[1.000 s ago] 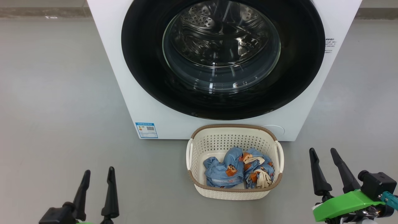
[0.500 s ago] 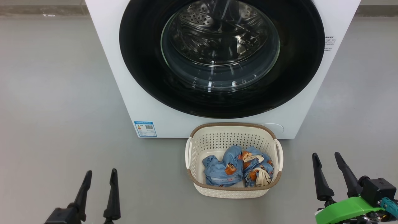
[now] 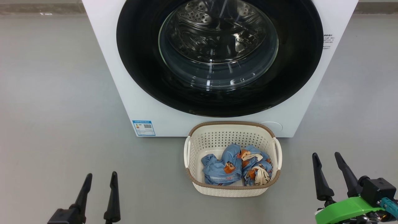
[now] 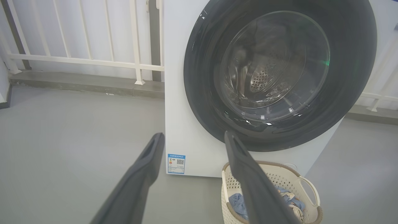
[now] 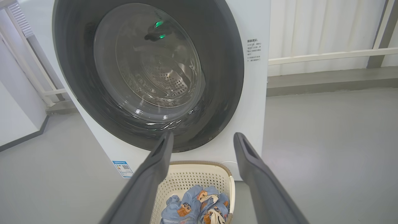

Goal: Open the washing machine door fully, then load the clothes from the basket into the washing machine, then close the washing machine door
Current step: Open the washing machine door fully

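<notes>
Washing machine door [image 3: 217,53] shut; latch side unclear from here. Basket [image 3: 231,124] on floor [image 3: 62,93] at front edge of washing machine [image 3: 130,105], clothes [image 3: 236,169] inside, handy for loading. I have left gripper [image 3: 101,174], right gripper [image 3: 326,154] spread, empty, flanking basket.

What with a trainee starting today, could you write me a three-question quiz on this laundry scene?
1. True or false: the washing machine door is shut.
2. Where are the clothes? A: in the drum. B: in the basket. C: on the floor.
3. Fill in: the left gripper and the right gripper both hold nothing, and their fingers stand ____.

Key: 1 true; 2 B; 3 open.
</notes>
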You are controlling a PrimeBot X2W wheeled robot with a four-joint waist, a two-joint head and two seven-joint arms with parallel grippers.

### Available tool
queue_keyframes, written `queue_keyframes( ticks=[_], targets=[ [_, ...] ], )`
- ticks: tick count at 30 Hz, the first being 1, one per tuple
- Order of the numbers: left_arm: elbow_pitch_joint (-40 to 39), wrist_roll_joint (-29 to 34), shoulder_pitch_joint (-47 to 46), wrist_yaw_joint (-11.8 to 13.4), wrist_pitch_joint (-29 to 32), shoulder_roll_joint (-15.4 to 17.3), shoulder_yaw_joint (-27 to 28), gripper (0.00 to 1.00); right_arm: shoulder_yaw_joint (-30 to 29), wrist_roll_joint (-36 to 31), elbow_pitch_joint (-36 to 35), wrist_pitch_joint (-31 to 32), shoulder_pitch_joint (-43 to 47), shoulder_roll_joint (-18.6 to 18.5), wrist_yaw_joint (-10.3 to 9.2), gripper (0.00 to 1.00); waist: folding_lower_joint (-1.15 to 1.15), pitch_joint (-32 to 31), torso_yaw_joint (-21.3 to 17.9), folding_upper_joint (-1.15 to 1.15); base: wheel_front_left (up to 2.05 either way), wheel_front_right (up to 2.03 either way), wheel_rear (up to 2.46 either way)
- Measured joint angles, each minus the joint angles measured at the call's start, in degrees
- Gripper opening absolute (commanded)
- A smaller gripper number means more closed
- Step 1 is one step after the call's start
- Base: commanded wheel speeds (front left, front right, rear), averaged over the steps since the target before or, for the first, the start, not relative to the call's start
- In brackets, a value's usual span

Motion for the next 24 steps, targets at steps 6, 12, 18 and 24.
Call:
queue_keyframes(
  ticks=[6, 12, 18, 24],
  targets=[
    [0.4, 0.5, 0.0, 0.0, 0.0, 0.0, 0.2, 1.00, 0.1, 0.0, 0.1, 0.0, 0.0, 0.3, 0.01, 1.00, 0.00, -0.1, -0.1, 0.00, 0.50, 0.50, -1.00],
    [0.4, 0.5, -0.4, 0.0, 0.0, 0.0, 0.5, 1.00, 0.2, -0.1, 0.1, 0.0, -0.1, 0.6, 0.01, 1.00, 0.00, 0.2, -0.5, 0.00, 0.97, 0.97, -1.94],
    [0.4, 0.5, -1.0, 0.0, 0.0, 0.0, 0.6, 1.00, 0.2, -0.1, 0.1, 0.0, -0.1, 0.6, 0.01, 1.00, 0.00, 0.4, -1.0, 0.00, 1.23, 1.23, -2.46],
    [0.5, 0.5, -1.2, 0.0, 0.0, 0.0, 0.6, 1.00, 0.2, -0.1, 0.1, 0.0, -0.2, 0.6, 0.01, 1.00, 0.00, 0.7, -1.4, 0.00, 1.23, 1.23, -2.46]
  ],
)
